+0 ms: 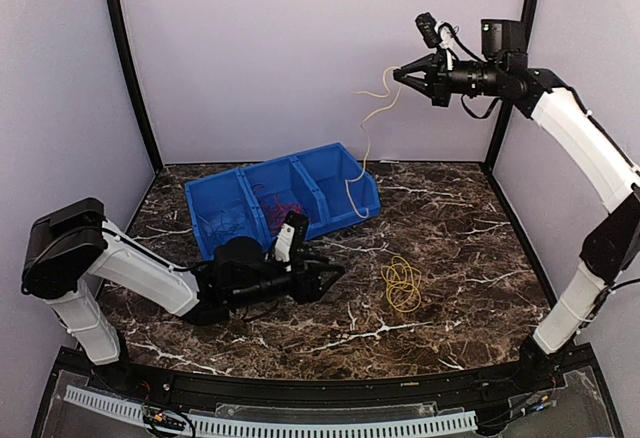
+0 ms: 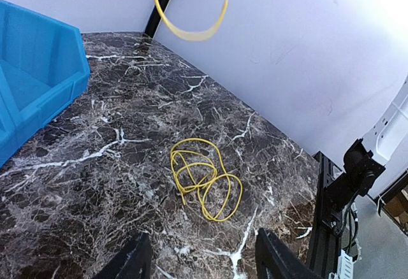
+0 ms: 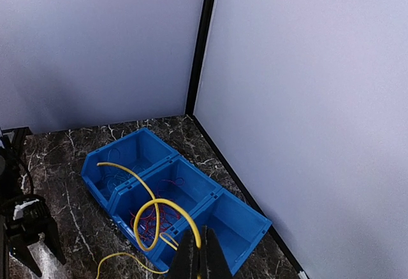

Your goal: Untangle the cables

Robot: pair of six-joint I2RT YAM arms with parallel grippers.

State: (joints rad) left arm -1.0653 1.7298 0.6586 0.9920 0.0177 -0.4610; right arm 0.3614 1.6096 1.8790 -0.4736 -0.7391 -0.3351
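Observation:
My right gripper [image 1: 397, 75] is raised high at the back right, shut on a long yellow cable [image 1: 366, 148] that hangs down to the blue bin's right end. In the right wrist view this gripper [image 3: 201, 231] pinches the yellow cable [image 3: 150, 206], which loops over the bin. A second yellow cable [image 1: 402, 283] lies coiled on the marble table. My left gripper [image 1: 335, 273] hovers low just left of that coil, open. In the left wrist view the coil [image 2: 204, 177] lies just beyond the open gripper [image 2: 201, 263], with nothing between the fingers. Red cables [image 3: 159, 221] fill the middle compartment.
The blue three-compartment bin [image 1: 270, 165] stands at the back centre-left; thin dark blue wires [image 1: 225, 220] lie in its left compartment. White walls with black posts close off the back and sides. The left arm lies along the table in front of the bin.

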